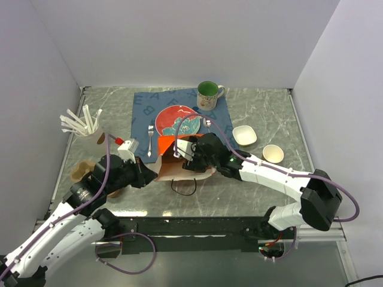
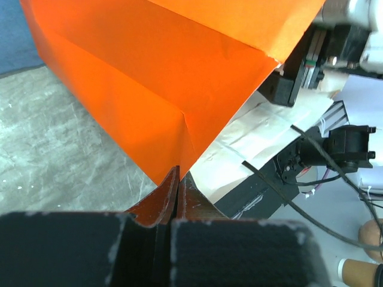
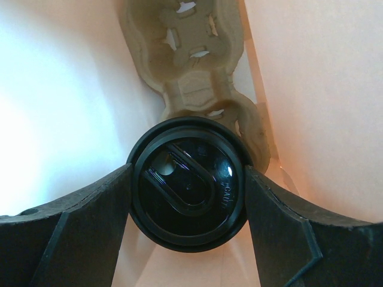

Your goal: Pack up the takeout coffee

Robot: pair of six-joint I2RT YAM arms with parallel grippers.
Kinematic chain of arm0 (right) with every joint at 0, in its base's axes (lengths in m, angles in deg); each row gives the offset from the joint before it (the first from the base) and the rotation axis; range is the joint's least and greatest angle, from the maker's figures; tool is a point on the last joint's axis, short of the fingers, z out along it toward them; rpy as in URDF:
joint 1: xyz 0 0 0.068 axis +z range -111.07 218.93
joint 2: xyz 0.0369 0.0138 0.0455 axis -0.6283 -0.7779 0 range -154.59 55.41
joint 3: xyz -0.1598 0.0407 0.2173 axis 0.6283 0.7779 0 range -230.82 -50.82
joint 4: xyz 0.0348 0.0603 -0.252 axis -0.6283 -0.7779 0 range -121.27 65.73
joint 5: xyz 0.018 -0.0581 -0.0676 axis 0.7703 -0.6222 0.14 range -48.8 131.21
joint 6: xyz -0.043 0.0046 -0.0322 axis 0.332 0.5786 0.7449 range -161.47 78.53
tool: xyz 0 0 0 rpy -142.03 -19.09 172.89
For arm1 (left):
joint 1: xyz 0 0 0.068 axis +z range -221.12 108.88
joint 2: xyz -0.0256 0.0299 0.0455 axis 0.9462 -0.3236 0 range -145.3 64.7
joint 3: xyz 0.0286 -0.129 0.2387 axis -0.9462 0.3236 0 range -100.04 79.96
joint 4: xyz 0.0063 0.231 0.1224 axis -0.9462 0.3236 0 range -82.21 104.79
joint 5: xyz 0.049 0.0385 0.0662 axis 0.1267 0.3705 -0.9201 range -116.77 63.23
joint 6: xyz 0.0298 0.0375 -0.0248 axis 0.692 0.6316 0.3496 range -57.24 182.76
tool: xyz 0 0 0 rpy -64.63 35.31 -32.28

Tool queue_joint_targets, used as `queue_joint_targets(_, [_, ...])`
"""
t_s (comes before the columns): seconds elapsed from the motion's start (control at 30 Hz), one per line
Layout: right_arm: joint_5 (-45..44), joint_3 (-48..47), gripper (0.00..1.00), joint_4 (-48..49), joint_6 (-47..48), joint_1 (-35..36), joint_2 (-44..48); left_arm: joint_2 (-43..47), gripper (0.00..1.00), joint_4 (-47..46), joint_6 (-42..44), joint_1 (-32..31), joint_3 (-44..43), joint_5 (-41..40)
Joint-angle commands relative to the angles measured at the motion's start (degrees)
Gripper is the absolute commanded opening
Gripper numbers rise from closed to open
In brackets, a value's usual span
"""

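The takeout coffee (image 3: 188,182) shows from above in the right wrist view as a round black lid. My right gripper (image 3: 188,191) is shut on it, one finger pressing each side of the lid. The cup hangs inside the orange paper bag (image 1: 170,167), over a brown cardboard cup carrier (image 3: 191,60) lying on the bag's bottom. From the top view my right gripper (image 1: 184,149) reaches into the bag's mouth, and the cup itself is hidden there. My left gripper (image 2: 178,179) is shut on the edge of the orange bag (image 2: 167,72), holding it at its left side (image 1: 148,173).
Behind the bag lie a blue mat (image 1: 143,110), a red plate (image 1: 178,121) and a fork (image 1: 149,140). A green mug (image 1: 207,92) stands at the back. A white bowl (image 1: 244,135) and a small round bowl (image 1: 273,153) sit right. A cup of white sticks (image 1: 90,128) stands left.
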Motion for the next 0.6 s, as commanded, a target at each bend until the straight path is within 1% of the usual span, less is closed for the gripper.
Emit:
queue_joint_targets(0.0, [0.31, 0.70, 0.52, 4.45, -1.15, -2.03, 2.52, 0.21, 0.01, 2.56, -2.34, -2.82, -0.72, -2.47])
queue_joint_targets(0.13, [0.58, 0.43, 0.49, 5.95, -1.42, -2.29, 2.61, -0.31, 0.01, 2.64, -2.43, -2.83, -0.89, -3.18])
queue_joint_targets(0.33, [2.42, 1.22, 0.49, 7.62, -1.50, -2.38, 2.78, -1.02, 0.01, 2.64, -2.61, -2.83, -0.89, -3.62])
queue_joint_targets(0.53, [2.42, 1.57, 0.48, 10.26, -3.96, -2.38, 1.55, -1.89, 0.01, 2.73, -2.34, -2.83, -0.98, -3.09])
queue_joint_targets(0.57, [1.99, 1.75, 0.48, 12.52, -4.49, -2.38, 1.46, -1.81, 0.01, 2.64, -2.34, -2.83, -0.89, -3.00])
